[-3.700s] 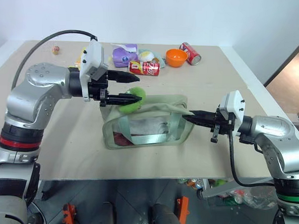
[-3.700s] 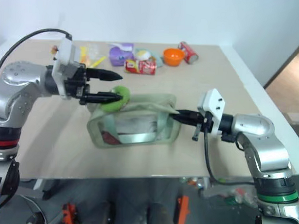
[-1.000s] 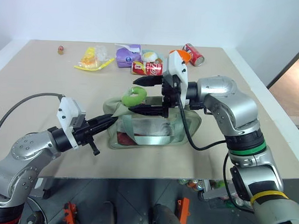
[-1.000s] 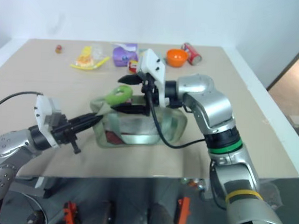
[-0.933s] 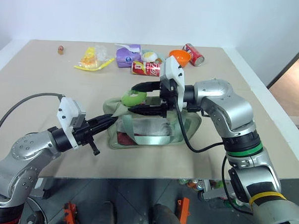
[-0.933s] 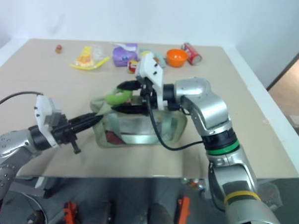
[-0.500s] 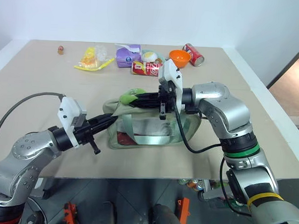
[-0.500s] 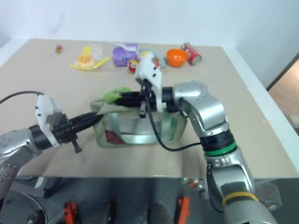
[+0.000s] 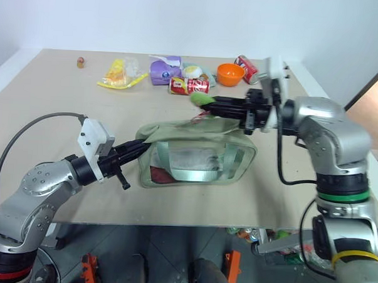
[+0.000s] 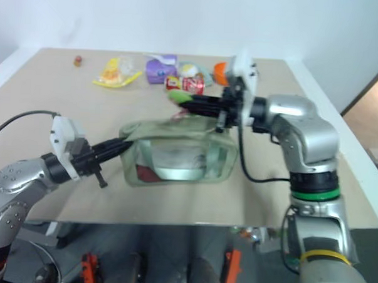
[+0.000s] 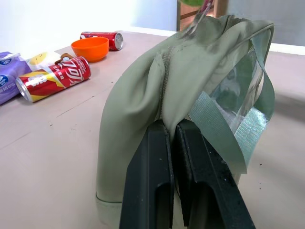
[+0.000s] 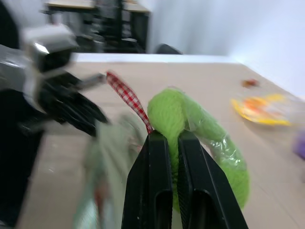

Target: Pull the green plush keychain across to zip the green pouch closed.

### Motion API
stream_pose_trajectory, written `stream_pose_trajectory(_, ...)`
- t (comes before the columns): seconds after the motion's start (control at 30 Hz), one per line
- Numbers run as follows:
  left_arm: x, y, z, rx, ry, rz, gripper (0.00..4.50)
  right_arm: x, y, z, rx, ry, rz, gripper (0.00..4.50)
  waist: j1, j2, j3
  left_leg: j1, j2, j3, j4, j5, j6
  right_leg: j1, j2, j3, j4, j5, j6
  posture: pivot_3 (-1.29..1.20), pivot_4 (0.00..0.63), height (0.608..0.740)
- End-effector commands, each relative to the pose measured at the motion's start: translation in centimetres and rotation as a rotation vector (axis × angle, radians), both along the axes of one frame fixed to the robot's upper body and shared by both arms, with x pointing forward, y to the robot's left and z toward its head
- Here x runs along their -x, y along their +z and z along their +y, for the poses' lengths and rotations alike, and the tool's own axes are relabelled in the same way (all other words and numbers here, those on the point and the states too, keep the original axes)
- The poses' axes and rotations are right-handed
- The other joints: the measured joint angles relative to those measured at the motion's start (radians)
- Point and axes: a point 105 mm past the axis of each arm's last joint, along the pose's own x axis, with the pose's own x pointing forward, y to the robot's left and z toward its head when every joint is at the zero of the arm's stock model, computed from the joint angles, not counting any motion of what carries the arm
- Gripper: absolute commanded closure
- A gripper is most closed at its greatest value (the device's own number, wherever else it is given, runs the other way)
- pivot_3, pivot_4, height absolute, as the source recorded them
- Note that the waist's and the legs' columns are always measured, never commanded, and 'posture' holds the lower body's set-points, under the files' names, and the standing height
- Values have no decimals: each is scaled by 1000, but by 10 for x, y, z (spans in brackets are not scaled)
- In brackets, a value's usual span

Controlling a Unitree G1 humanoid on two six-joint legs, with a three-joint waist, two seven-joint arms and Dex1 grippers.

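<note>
Mid-frame, our right gripper (image 9: 211, 103) clamps the fuzzy lime-green plush keychain (image 9: 201, 99); left gripper (image 9: 137, 148) pinches the sage-green fabric pouch (image 9: 198, 155). Zip looks partly drawn; remainder unclear.

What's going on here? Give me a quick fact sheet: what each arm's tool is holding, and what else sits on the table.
left tool: shut on the left end of the green pouch
right tool: shut on the green plush keychain, above the pouch's top
pouch: standing on the table
behind the pouch: yellow packet, purple packet, two red cans, orange bowl
</note>
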Motion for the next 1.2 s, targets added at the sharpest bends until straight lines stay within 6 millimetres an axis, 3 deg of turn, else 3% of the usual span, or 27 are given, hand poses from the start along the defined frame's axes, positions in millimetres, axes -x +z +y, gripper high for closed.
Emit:
stream_pose_trajectory(0.03, -5, -6, 7, -2, 42, 29, 4500, -5, 20, -39, -23, -151, -116, 4470, 0, 0, 0, 0, 0, 1, 0, 0, 0, 0, 0, 1, 0, 0, 0, 0, 150, 740)
stream_pose_trajectory(0.17, -7, -5, 7, -2, 37, 25, 4500, -5, 15, -60, 5, -220, -119, 4470, -1, 0, 0, 1, 1, 0, -1, 0, 0, 0, 1, 1, 0, 0, 1, 0, 150, 740)
stream_pose_trajectory(0.3, -9, 1, 6, -20, 40, -14, 4500, -14, 0, -99, 75, -415, -120, 4470, -1, 0, 0, 1, 2, 0, -1, 0, 0, 0, 2, 0, 0, 0, 0, 0, 150, 740)
stream_pose_trajectory(0.43, -8, 9, 4, 1, 51, -61, 4500, -15, -34, -120, 134, -568, -68, 4470, -1, 0, 0, 1, 1, 1, 0, 0, 0, 0, 1, 2, -1, 0, 2, 0, 150, 740)
stream_pose_trajectory(0.53, -9, 10, 5, -3, 73, -78, 4500, -9, -64, -107, 153, -588, -13, 4470, -1, 0, 0, 0, 1, 1, 0, 0, 0, 0, 2, 1, -1, 0, 2, 0, 150, 740)
stream_pose_trajectory(0.7, -14, 9, 6, 16, 111, -70, 4500, 6, -130, -52, 186, -510, 99, 4470, -7, 0, 0, 2, 2, 0, 0, 0, 0, 0, 4, 2, 0, 0, 2, 0, 150, 740)
stream_pose_trajectory(0.87, -15, 7, 1, 42, 111, -51, 4500, 1, -173, -33, 169, -517, 160, 4470, -14, -2, -2, 3, 2, 1, 1, 0, 0, 2, 3, 3, 0, 2, 2, 0, 150, 740)
stream_pose_trajectory(0.93, -13, 5, -1, 41, 107, -43, 4500, -6, -173, -34, 139, -537, 153, 4470, -18, -3, -3, 4, 2, 2, 1, 1, 0, 3, 4, 3, 0, 1, -1, 0, 150, 740)
stream_pose_trajectory(1.07, -15, 7, 1, 82, 123, -30, 4500, -17, -148, -41, 41, -566, 121, 4470, -24, -3, -2, 7, 2, 1, 1, 1, 1, 4, 4, 3, 0, 3, -3, 0, 150, 740)
stream_pose_trajectory(1.1, -17, 8, 3, 97, 131, -23, 4500, -18, -140, -45, 11, -568, 120, 4154, -24, -3, -2, 7, 2, 1, 1, 2, 1, 4, 4, 3, 0, 3, -3, 0, 150, 740)
stream_pose_trajectory(1.2, -18, 14, 7, 130, 129, -21, 3453, -13, -108, -53, -87, -531, 114, 3201, -24, -3, -2, 6, 2, 1, 1, 2, 1, 3, 4, 3, 0, 3, -3, 0, 150, 740)
